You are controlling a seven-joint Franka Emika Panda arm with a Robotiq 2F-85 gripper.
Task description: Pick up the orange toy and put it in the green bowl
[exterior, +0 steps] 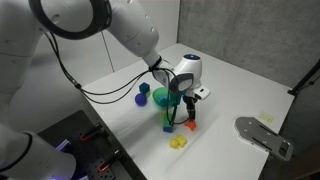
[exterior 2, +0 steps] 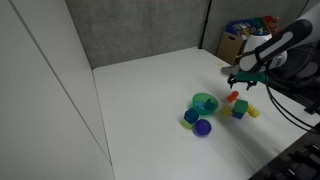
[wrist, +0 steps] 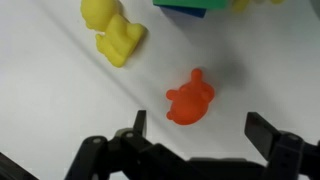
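The orange toy (wrist: pixel 191 98) lies on the white table, just ahead of and between my gripper's two fingers in the wrist view. It also shows in both exterior views (exterior: pixel 190 125) (exterior 2: pixel 233 97). My gripper (wrist: pixel 200 128) is open and empty and hovers right above the toy (exterior: pixel 188 105) (exterior 2: pixel 243 80). The green bowl (exterior: pixel 163 97) (exterior 2: pixel 205 102) stands on the table a short way from the toy. It is out of the wrist view.
A yellow toy (wrist: pixel 115 33) (exterior: pixel 179 143) and a green-and-blue block (wrist: pixel 190 6) (exterior 2: pixel 238 110) lie close to the orange toy. A dark blue block (exterior 2: pixel 191 116) and a purple ball (exterior 2: pixel 203 127) sit beside the bowl. A grey plate (exterior: pixel 262 136) lies near the table's edge.
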